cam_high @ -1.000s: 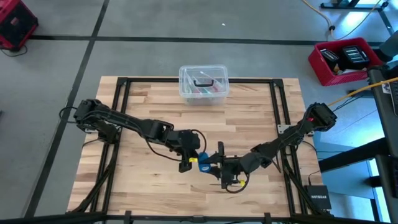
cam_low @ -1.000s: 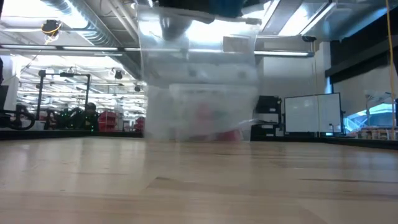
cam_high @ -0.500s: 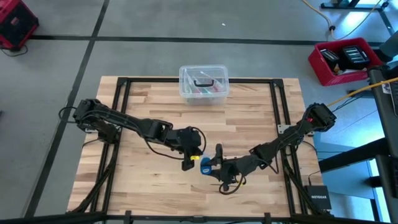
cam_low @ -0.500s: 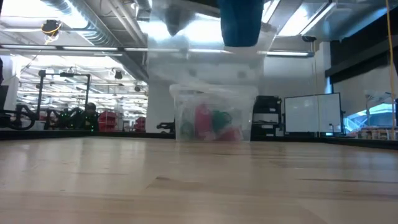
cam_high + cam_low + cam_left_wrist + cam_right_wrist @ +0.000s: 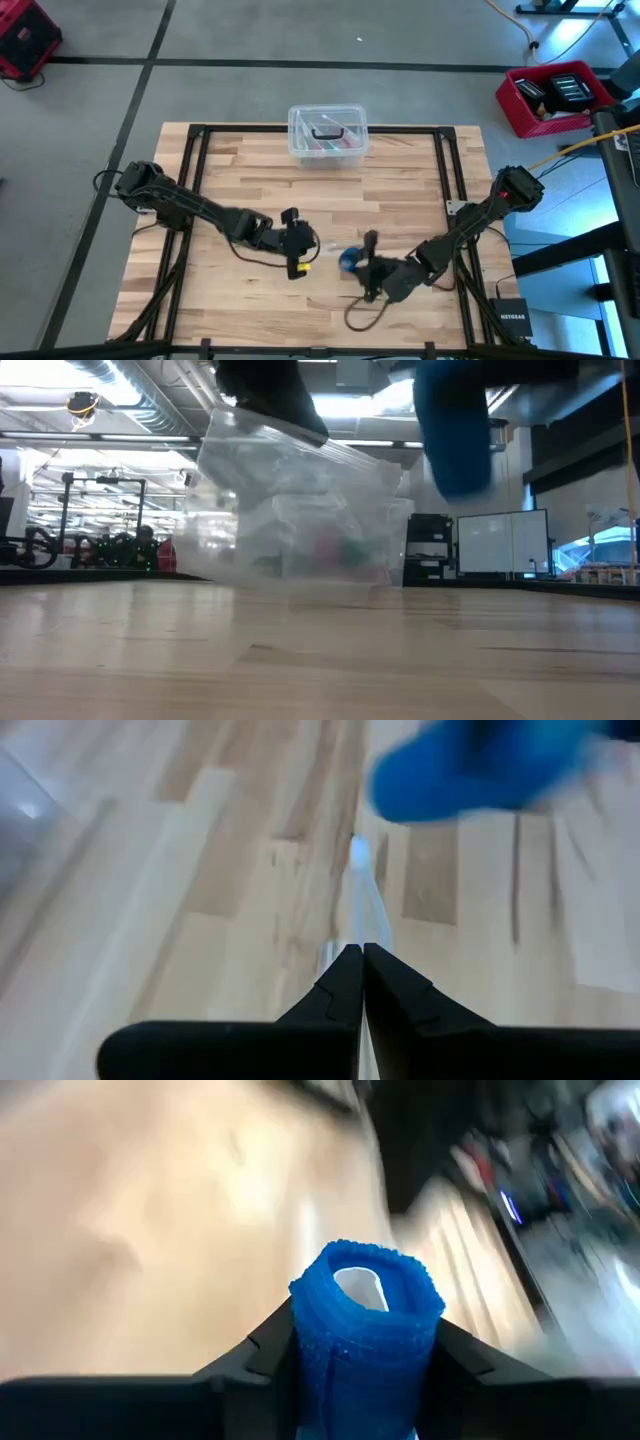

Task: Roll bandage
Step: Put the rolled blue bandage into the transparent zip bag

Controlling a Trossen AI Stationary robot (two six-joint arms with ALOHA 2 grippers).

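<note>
Right pincer [image 5: 365, 1350] pinches a rolled blue bandage [image 5: 367, 1325], one dark finger on each side of the roll; roll end faces the wrist camera, pale hollow core visible. From above, the right pincer [image 5: 362, 268] sits over the near-centre part of the wooden desk [image 5: 400, 190], and the bandage [image 5: 349, 261] shows as a small blue spot at its tip. Low view: the bandage [image 5: 452, 430] hangs clear above the desk surface [image 5: 320, 660].

Left pincer [image 5: 361, 970] pressed together, fingertips meeting on the thin edge of a clear plastic bag [image 5: 355, 905]. Low view: the bag [image 5: 300, 500] hangs from dark fingers, tilted, lower edge near the boards; whether it touches them cannot be told. From above, the left pincer [image 5: 298, 246] lies just beside the right one, the two apart.

Clear lidded box [image 5: 327, 135] with coloured contents rests at the desk's far edge, well apart from both arms.
</note>
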